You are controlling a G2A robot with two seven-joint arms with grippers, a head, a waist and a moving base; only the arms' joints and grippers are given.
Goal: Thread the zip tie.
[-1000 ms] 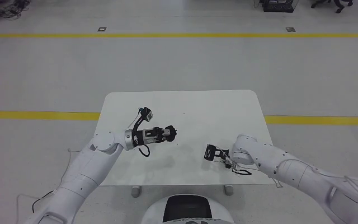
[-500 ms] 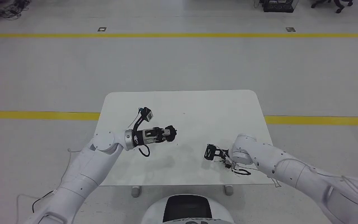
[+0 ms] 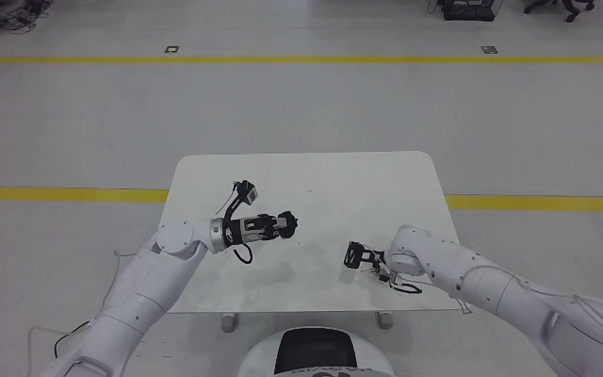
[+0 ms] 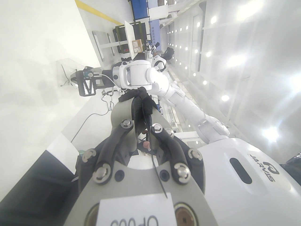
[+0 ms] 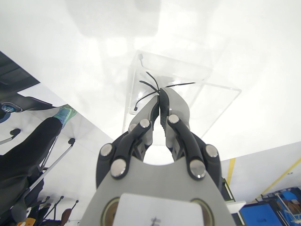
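My left gripper (image 3: 289, 224) hangs above the middle of the white table (image 3: 311, 174), shut on a bunched black thing. Its strap runs back between the fingers toward the wrist. My right gripper (image 3: 352, 255) is low near the table's front right, with its tips (image 5: 160, 94) inside a clear tray (image 5: 178, 65). It is shut on one of the black zip ties (image 5: 150, 84) that lie crossed in the tray. From the left wrist view, the right gripper (image 4: 85, 87) is farther off over the clear tray (image 4: 64, 68).
The table's front edge (image 5: 89, 122) runs just behind the tray. A person's dark leg and shoe (image 5: 47, 123) stand beside the table on that side. Bare tabletop stretches beyond the tray and between the two grippers.
The right arm has shifted very slightly at the tray. The left arm has kept still with its bunched black thing.
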